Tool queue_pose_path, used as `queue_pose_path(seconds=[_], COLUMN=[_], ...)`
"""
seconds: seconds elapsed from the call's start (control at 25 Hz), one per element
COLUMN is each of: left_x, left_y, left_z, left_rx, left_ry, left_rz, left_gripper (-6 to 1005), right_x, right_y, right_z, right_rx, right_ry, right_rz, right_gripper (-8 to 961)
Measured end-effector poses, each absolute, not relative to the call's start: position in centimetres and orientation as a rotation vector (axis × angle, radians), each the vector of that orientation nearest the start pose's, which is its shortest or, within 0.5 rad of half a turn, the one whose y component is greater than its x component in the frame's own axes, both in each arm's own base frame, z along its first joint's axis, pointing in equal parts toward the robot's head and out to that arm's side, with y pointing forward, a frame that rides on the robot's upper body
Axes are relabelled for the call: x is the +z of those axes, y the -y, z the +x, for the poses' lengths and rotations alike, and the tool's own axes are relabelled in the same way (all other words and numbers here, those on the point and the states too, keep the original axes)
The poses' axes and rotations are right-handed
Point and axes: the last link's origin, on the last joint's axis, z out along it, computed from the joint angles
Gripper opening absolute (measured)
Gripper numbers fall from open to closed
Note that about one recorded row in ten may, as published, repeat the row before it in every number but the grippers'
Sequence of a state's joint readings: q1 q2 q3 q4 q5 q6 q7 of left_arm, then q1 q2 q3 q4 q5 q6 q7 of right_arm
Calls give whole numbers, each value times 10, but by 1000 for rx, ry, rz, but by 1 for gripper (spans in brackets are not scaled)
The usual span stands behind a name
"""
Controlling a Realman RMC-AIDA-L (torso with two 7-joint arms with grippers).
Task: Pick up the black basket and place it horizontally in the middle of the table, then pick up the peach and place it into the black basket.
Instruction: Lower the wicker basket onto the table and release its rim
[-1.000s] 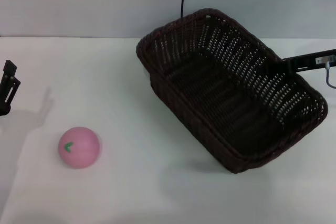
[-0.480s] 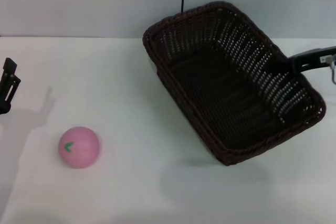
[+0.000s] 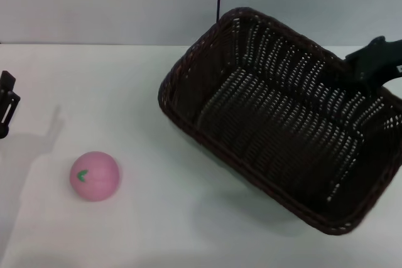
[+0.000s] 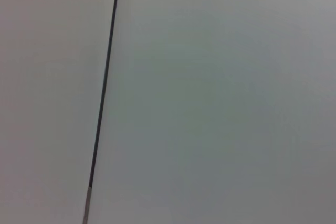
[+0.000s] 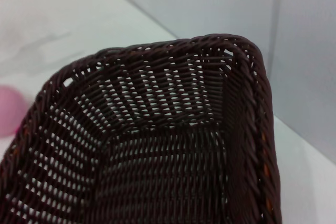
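1. The black basket (image 3: 282,123) is on the right half of the table (image 3: 125,92), tilted, with its open top turned toward the camera and its inside floor showing.
2. It lies on a slant, 1 short end toward the back wall and the other toward the near right corner of the head view.
3. A soft shadow lies on the table under its near side, so at least that side looks raised off the surface.
4. The right claw (image 3: 367,62) is at the basket's far right rim and appears as a dark shape against the weave.
5. Its fingers are not clear enough to see; I cannot tell how far apart they are or whether they pinch the rim.
6. The right wrist view looks down into the basket (image 5: 173,145), past a rounded corner and the braided rim.
7. The peach (image 3: 94,176) sits on the table at the near left, well apart from the basket, with its green leaf mark facing the camera.
8. A sliver of the peach (image 5: 10,111) also shows at the edge of the right wrist view.
9. The left claw (image 3: 6,106) is parked at the far left edge of the head view, above the table, and I cannot tell how its fingers stand.
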State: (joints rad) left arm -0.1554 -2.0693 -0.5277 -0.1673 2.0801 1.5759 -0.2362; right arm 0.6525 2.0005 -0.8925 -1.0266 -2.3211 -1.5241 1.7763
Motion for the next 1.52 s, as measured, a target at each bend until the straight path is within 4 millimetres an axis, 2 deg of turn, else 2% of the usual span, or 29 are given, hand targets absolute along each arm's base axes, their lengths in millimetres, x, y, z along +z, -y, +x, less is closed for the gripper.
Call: queue_pose_path(seconds=[0.08,0.12,0.24,0.28,0.32,0.36,0.4,0.56,0.6,0.8,1.04,1.32,1.52], left_x=[3,3,3,3,3,3,3,4,4,2,1,1,2], left_y=[-214,-212,-209,-209,-203,-202,-201,-196,-195,-195,-197,-195,-192], left_z=[-354,-355,-355,-355,-357,-358,-358,-357,-357,-356,-355,-356,-357], left_rx=[-878,-878,-876,-876,-870,-868,-867,-872,-873,-875,-875,-874,-870], left_ry=[505,504,505,505,506,506,505,495,494,493,493,497,498], left_rz=[-1479,-1475,-1474,-1474,-1475,-1474,-1474,-1474,-1476,-1488,-1491,-1490,-1490], left_gripper=[735,734,732,731,730,729,729,726,725,721,716,711,707], right_x=[56,58,60,60,59,59,57,47,36,16,10,0,-7], right_y=[-386,-387,-388,-388,-389,-389,-390,-390,-388,-386,-384,-380,-379], right_z=[222,217,209,209,203,203,199,194,192,190,191,186,189], right_rx=[-10,-36,-61,-61,-70,-70,-71,-63,-68,-127,-153,-56,-34], right_ry=[-438,-274,-53,-53,75,75,163,283,359,447,501,519,479], right_rz=[-2784,-2799,-2791,-2791,-2775,-2775,-2770,-2787,-2809,-2830,-2840,-2855,-2859], right_gripper=[184,186,194,196,199,201,204,214,216,229,244,262,274])
